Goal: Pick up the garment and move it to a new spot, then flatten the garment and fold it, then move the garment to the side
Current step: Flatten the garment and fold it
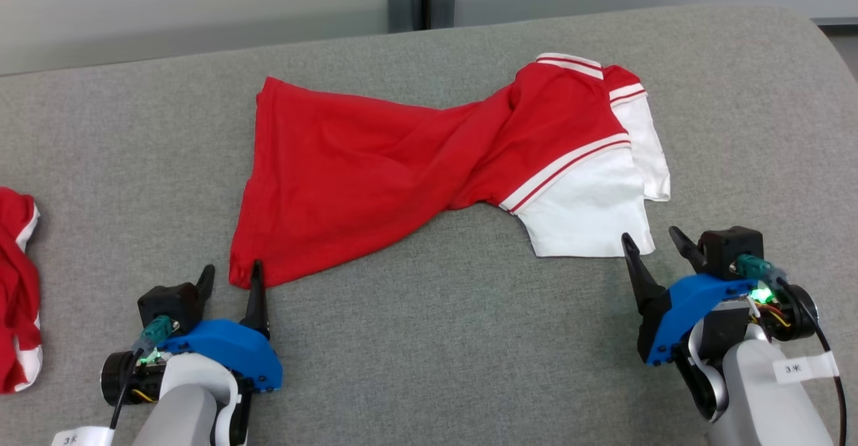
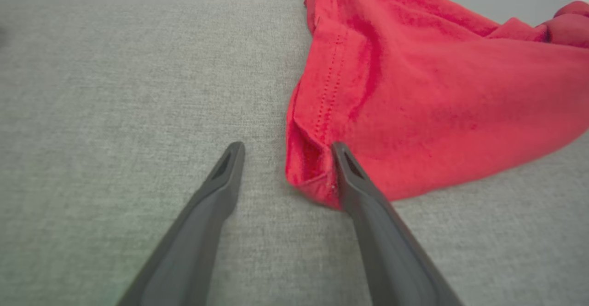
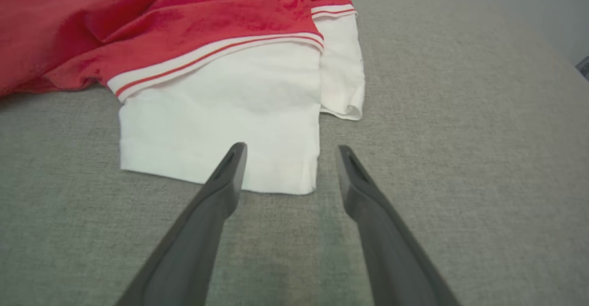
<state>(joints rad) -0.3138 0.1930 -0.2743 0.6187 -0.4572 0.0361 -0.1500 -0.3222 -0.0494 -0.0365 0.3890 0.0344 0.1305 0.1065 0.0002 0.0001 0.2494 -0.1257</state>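
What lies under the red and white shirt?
The shirt lies twisted on the grey fabric surface, which shows all round it. Anything directly beneath the cloth is covered.

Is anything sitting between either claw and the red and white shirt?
Nothing visible does. The open left claw is at the red hem corner of the shirt, and the open right claw is at its white corner, with one fingertip over the white cloth.
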